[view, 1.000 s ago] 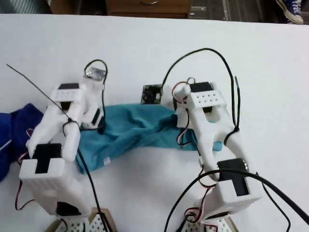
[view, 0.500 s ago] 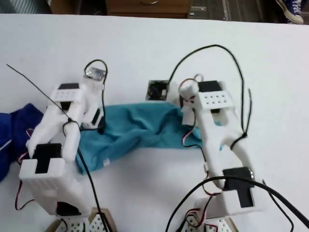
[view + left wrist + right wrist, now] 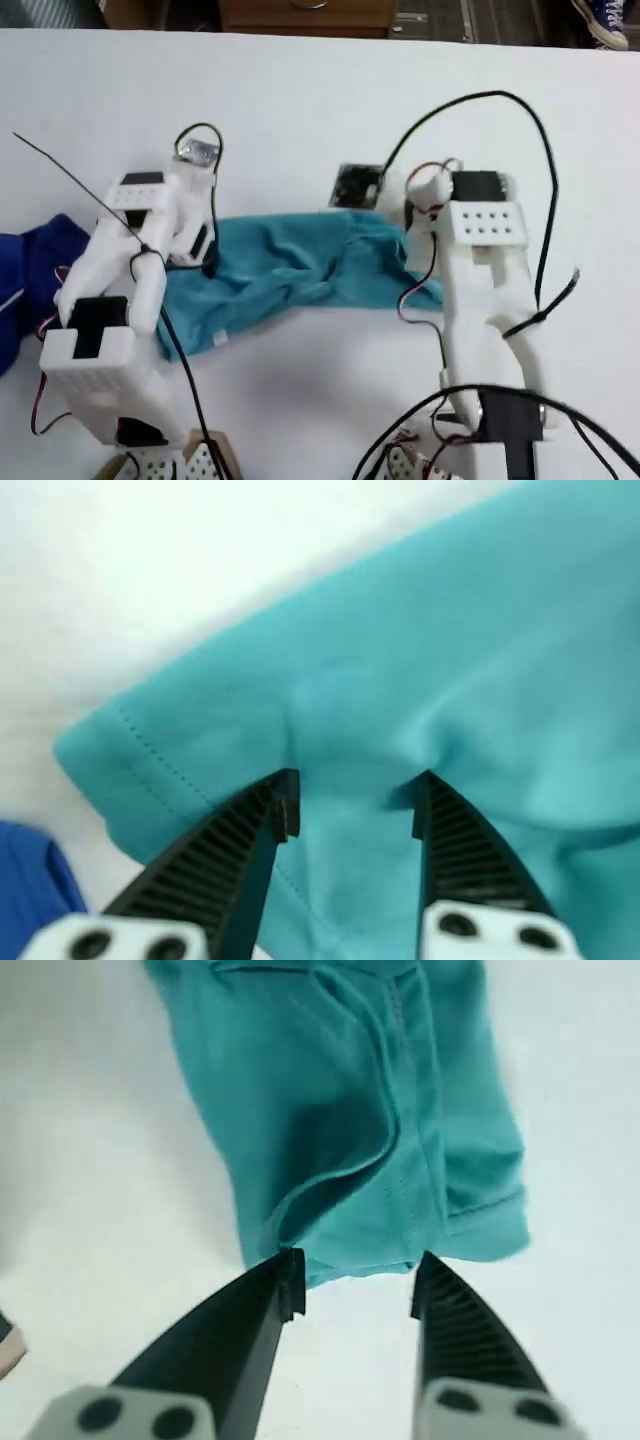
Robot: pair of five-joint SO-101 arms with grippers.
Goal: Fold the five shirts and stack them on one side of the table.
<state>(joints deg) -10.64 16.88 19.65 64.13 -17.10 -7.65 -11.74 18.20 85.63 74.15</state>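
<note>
A teal shirt (image 3: 290, 265) lies crumpled in a long band across the middle of the white table (image 3: 300, 90), between the two arms. My left gripper (image 3: 352, 805) is open, its fingertips pressed down on the teal shirt (image 3: 400, 670) close to a hemmed corner; in the high view the left gripper (image 3: 205, 255) is at the band's left end. My right gripper (image 3: 355, 1285) is open too, hanging just off the hemmed end of the teal shirt (image 3: 350, 1110) with bare table between its tips. From above, the right gripper (image 3: 418, 262) is at the band's right end.
A dark blue shirt (image 3: 30, 270) lies bunched at the table's left edge, and a piece of the blue shirt (image 3: 30, 895) shows beside my left gripper. Black cables loop over both arms. The far half of the table is bare white surface.
The right arm has swung to the right, from over the teal shirt to its right end. The shirt's right part now lies a little straighter. The left arm has not moved.
</note>
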